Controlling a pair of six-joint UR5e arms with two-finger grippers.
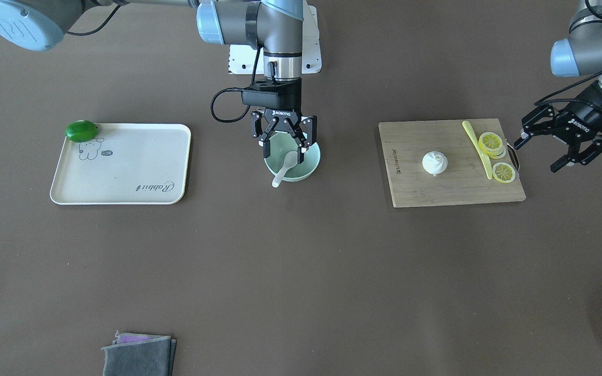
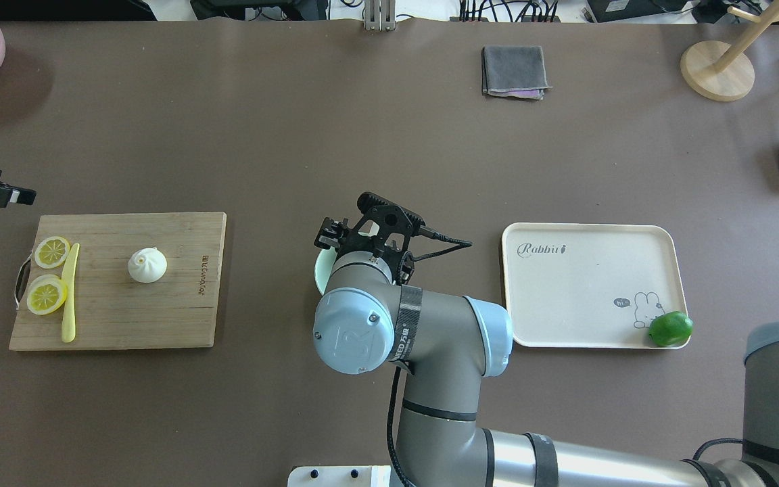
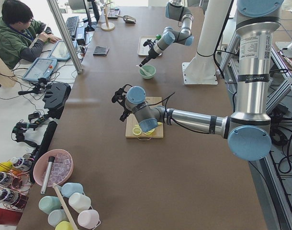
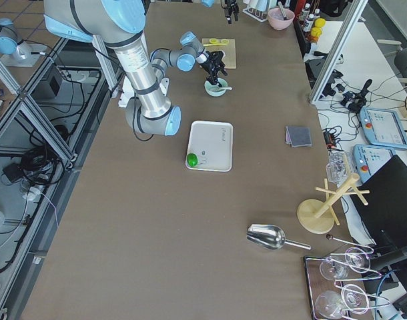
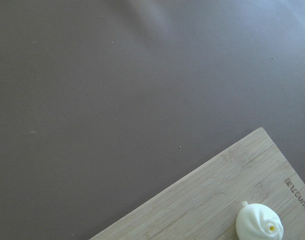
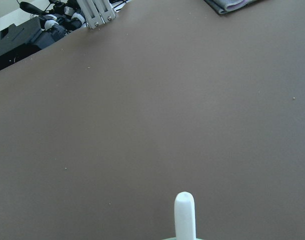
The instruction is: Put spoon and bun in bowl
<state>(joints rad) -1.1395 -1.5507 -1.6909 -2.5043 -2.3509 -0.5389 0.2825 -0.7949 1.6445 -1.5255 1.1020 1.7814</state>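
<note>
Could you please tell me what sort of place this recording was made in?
Most likely a robotics lab staged for kitchen tasks: robot arms at a long table, an operator seated at a desk beside it, and what look like teach pendants nearby.

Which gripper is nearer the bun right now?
Left. The left gripper hovers just off the cutting board's edge; the right gripper is over the bowl, farther from the bun.
</note>
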